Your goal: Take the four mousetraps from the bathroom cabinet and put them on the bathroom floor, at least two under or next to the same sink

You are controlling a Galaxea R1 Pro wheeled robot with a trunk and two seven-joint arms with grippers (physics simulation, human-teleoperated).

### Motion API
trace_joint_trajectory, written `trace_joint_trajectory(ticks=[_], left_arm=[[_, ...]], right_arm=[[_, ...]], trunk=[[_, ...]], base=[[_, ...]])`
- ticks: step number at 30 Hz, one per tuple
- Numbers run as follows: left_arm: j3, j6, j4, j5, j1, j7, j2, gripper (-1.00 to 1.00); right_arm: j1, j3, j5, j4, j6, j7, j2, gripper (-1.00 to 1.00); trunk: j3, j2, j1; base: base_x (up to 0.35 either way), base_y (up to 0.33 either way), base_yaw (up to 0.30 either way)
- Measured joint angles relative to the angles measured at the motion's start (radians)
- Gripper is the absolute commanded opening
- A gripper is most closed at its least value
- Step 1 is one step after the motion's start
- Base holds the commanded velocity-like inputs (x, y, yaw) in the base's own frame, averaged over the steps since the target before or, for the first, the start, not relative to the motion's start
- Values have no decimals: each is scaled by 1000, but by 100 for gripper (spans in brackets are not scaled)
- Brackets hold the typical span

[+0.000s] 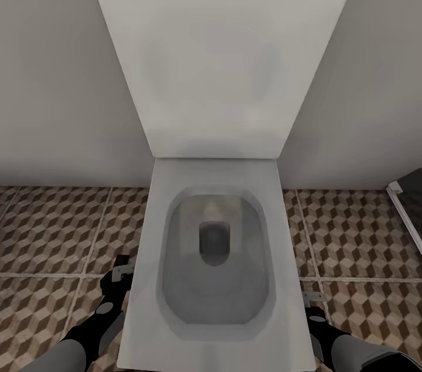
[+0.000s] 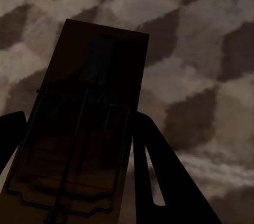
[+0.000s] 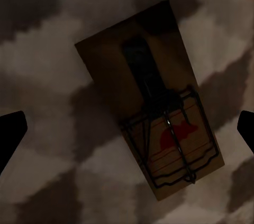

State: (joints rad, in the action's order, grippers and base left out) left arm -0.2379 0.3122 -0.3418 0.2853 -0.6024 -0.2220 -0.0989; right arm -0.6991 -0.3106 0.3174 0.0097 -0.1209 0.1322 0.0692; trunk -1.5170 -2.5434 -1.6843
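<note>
Brown wood made up the base of each mousetrap. In the left wrist view, one mousetrap (image 2: pixel 79 128) sat between the dark fingers (image 2: pixel 169 181) of the left pincer (image 2: pixel 79 176), which looked closed on its sides, with the patterned bathroom floor (image 2: pixel 201 49) behind it. In the right wrist view, a second mousetrap (image 3: pixel 153 113) showed against the tiles, and the right pincer (image 3: pixel 127 128) stood wide, its dark fingertips (image 3: pixel 10 134) well apart from the trap on either side. I could not tell whether that trap lay on the floor or was just released above it.

A red mouse outline and thin red lines were printed on the second trap's base. There was some faint lettering on the first trap, too dim to read.

From the head view, a white toilet (image 1: pixel 214 260) stood straight ahead at twelve o'clock against a grey wall (image 1: pixel 58 67). The left pincer (image 1: pixel 120 278) hung at about seven o'clock beside the bowl, and the right pincer (image 1: pixel 313 301) at about five o'clock. A dark object (image 1: pixel 407 202) edged in at three o'clock.

Judging by this, the placing step was in hand. The right trap seemed set down or nearly so, while the left was not yet let go. Next, the left arm would need to lower its trap flat onto the tiles and open.
</note>
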Motion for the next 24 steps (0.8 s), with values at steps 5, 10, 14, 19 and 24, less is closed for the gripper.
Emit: trace_joint_trajectory(ticks=[5,10,14,19,24], left_arm=[[0,-2,2,4,0,0,-1,-100],[1,-5,11,6,0,0,-8,-100],[3,-5,32,10,0,1,-25,-100],[4,-5,55,11,0,1,-32,-100],[4,-5,85,12,0,24,-34,-100]], right_arm=[[0,0,0,0,0,0,0,100],[0,0,0,0,0,0,0,100],[0,-1,0,-1,-1,0,0,100],[0,-1,0,-1,-1,0,1,100],[0,-1,0,-1,-2,0,1,100]], trunk=[[0,0,0],[0,0,0],[0,0,0],[0,0,0],[0,0,0]], base=[[0,0,0],[0,0,0],[0,0,0],[0,0,0],[0,0,0]])
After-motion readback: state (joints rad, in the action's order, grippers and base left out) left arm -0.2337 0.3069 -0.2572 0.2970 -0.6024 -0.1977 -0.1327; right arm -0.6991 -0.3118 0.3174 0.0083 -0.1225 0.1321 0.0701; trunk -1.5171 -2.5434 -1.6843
